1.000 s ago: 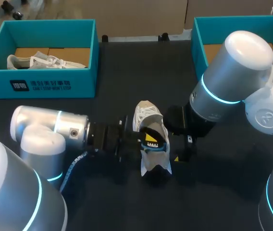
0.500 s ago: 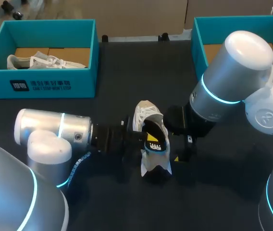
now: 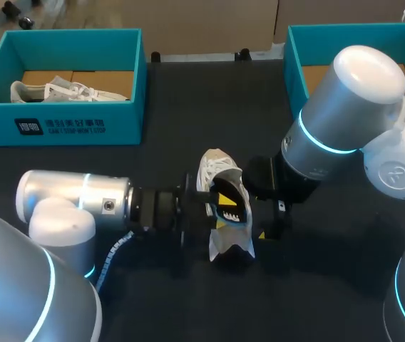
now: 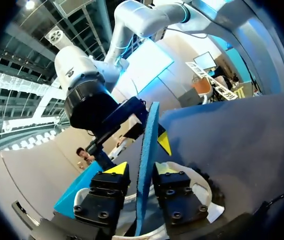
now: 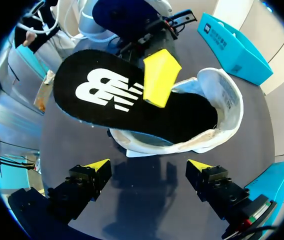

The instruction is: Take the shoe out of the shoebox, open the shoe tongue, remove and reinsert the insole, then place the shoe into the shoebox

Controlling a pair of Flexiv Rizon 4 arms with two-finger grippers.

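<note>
L arm comes in low from the near left side. L jaws are clamped on the insole [image 4: 146, 150]: in the left wrist view it stands edge-on between the two fingertips [image 4: 116, 169], one on each face. The insole is black on top w/ white print and has a blue edge [image 5: 113, 94]. One end sits inside the shoe [image 5: 226, 107]; the other end is lifted out of the opening, tilted up.

The shoe [image 3: 219, 165] is white and lies on the dark desk [image 3: 181, 107] at about the middle, between the two arms, not in any box.

R arm comes in from the right, its wrist just beside the shoe. R jaws stand wide apart, w/ nothing between the fingertips [image 5: 96, 165]; the shoe and insole are just ahead of them, and I see no contact.

Far side: a teal box [image 3: 60, 130] at the left corner w/ a 2nd shoe [image 3: 67, 91] lying in it, well apart from the arms. Another teal box [image 3: 295, 68] is at the far right, partly hidden behind the R arm; its content I cannot tell.
</note>
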